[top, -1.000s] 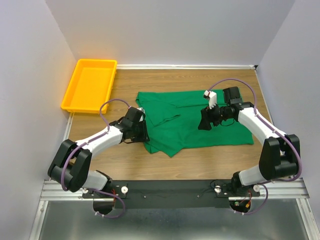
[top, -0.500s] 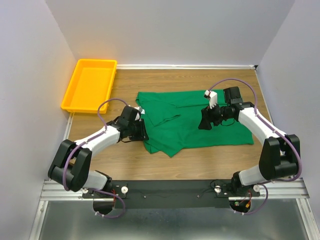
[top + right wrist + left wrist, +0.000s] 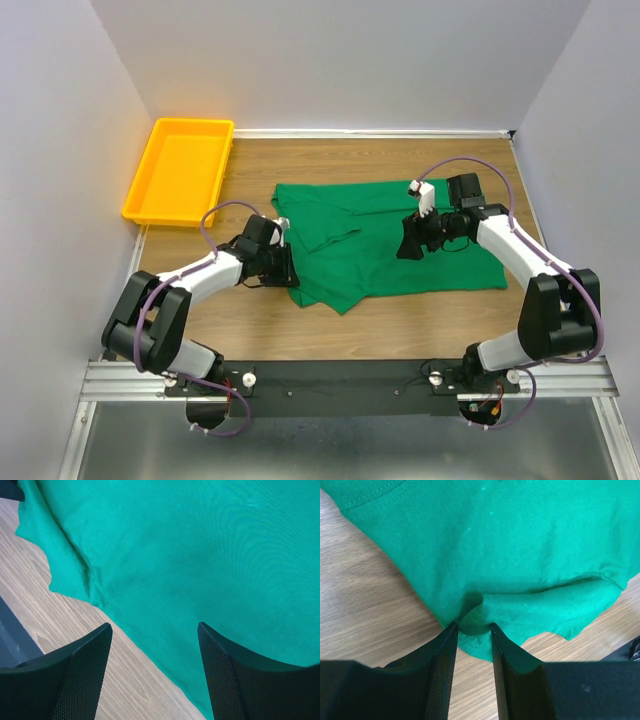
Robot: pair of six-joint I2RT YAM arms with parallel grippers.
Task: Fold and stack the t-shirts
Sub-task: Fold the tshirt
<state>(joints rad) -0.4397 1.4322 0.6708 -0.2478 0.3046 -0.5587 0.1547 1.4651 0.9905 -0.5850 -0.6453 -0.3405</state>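
The plain emerald-green cotton short-sleeved t-shirt (image 3: 400, 262) lies spread out on the brown wooden table (image 3: 420, 320), approx. in the middle of the top view. One flap is folded over near its upper left part. The left gripper (image 3: 288, 268) sits low at the t-shirt's left edge, just left of centre in the top view. In the left wrist view the left gripper (image 3: 472, 626) is at the bottom centre, and its two black fingers (image 3: 445, 650) stand part open around a small bunched bit of the green hem. The cloth lies between them, not yet pinched, w/ bare wood on the left and at the bottom right. The right gripper (image 3: 408, 245) is over the t-shirt's right half, right of centre in the top view. In the right wrist view the right gripper (image 3: 155, 625) has its fingers (image 3: 90, 655) spread wide w/ nothing between them. Flat green cloth fills most of that frame and wood shows at the lower left. The tips don't touch the cloth. A bright yellow plastic rectangular tray (image 3: 140, 200) sits at the upper left of the top view, well apart from the t-shirt.
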